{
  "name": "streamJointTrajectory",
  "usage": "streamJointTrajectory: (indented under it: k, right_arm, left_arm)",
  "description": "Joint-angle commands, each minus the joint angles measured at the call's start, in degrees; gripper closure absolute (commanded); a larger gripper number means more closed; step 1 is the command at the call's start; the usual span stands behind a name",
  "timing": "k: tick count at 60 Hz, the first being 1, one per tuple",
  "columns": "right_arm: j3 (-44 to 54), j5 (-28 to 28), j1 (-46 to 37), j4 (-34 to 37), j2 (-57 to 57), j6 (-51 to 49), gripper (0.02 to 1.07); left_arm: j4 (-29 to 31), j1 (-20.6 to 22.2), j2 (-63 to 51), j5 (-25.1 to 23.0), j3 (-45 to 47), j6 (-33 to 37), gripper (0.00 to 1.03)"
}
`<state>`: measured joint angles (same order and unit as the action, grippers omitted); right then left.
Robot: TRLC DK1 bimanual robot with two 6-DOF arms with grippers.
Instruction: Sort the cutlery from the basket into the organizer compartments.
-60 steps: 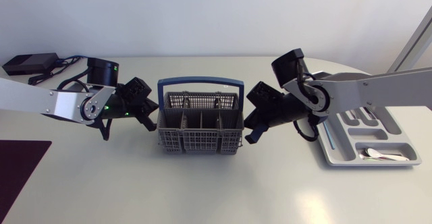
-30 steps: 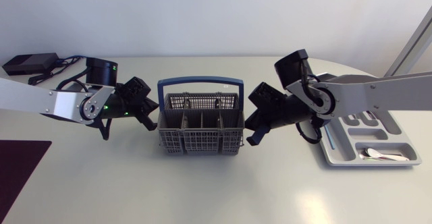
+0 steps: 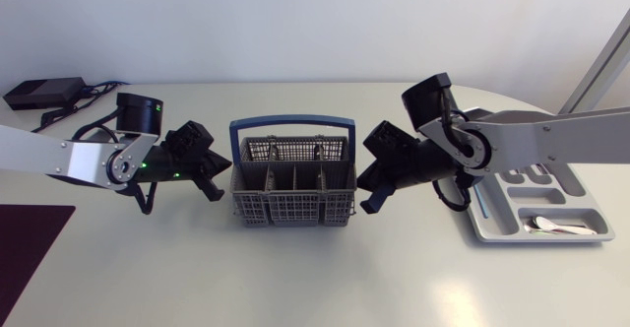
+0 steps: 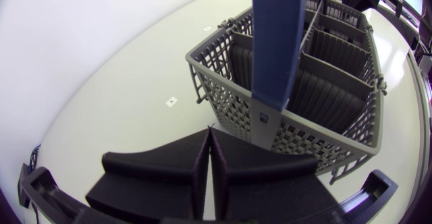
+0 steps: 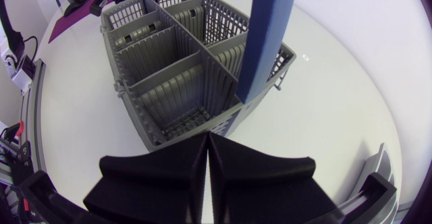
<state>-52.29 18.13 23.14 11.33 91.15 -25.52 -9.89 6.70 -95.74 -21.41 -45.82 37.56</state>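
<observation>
Grey basket [image 3: 293,184] with blue handle [image 3: 291,123] sits centre frame on the worktop [image 3: 295,278]. Organizer [image 3: 536,238] is at right of frame, well apart from the basket. It holds a spoon [image 3: 551,227] in the lower slot and some pieces in the upper slots, type unclear.

Left jaws closed, holding nothing, just beside the basket's left end. Right jaws closed, holding nothing, just beside its right end. Both wrist views look straight into the basket [image 5: 182,69], and the compartments that show look empty. The handle [image 4: 278,42] hides a strip of them.

Judged step: confirm the basket is cleared, or fetch a last piece.

To do it well:
- Check the strip under the handle and the mesh corners before calling it done. A thin knife on edge against a divider is easy to miss.
- If a piece turns up, send one arm only. The right is nearer the organizer.
- Open the jaws before going in, not inside the compartment.
- Come down from above, to one side of the handle, and lift straight up so the piece doesn't snag the mesh.
- Keep the other arm off the basket wall. It looks light, and a nudge would likely slide it.
</observation>
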Motion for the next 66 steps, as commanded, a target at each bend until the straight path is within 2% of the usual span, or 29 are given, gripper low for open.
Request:
streamJointTrajectory:
  k: [1,15,25,31,41,48,50,56,61,65,66]
  right_arm:
    - [2.02,0.06,-0.55,-0.52,-2.03,0.03,1.02]
    - [2.99,-0.29,-0.72,-0.43,-3.88,0.12,1.02]
    - [3.78,-2.31,-0.90,-0.61,-6.08,0.56,1.02]
    - [4.92,-5.39,-2.48,-1.05,-8.98,0.47,1.02]
    - [7.64,-5.83,-3.18,-0.87,-13.11,0.21,1.02]
    - [9.75,-8.02,-3.18,-0.87,-17.24,0.38,1.00]
    - [10.11,-9.08,-3.27,-0.79,-18.21,0.47,0.96]
    - [11.16,-10.92,-3.89,-0.43,-21.98,0.47,0.67]
    - [12.04,-12.68,-3.89,0.36,-24.97,0.47,0.44]
    - [12.65,-13.38,-3.89,1.50,-27.26,0.56,0.17]
    - [12.74,-13.74,-3.89,1.59,-27.70,0.56,0.14]
  left_arm:
    - [1.45,-1.51,2.49,-1.44,1.53,1.46,1.00]
    - [4.44,-2.48,8.03,-3.99,5.31,2.52,1.00]
    - [4.44,-2.39,10.05,-3.99,6.98,1.81,0.99]
    - [6.11,-2.48,12.42,-3.99,7.24,0.14,0.98]
    - [6.73,-2.66,16.91,-3.73,10.23,-0.12,0.98]
    - [7.61,-3.01,22.80,-3.55,13.22,-0.30,0.88]
    - [7.61,-2.92,24.29,-2.76,14.01,-0.74,0.86]
    - [8.31,-2.83,28.86,-1.09,15.68,-2.58,0.73]
    - [9.01,-2.74,32.73,1.11,16.73,-3.64,0.56]
    - [10.33,-2.83,35.72,2.25,16.99,-4.69,0.35]
    - [10.68,-2.83,36.33,2.42,17.08,-4.78,0.30]
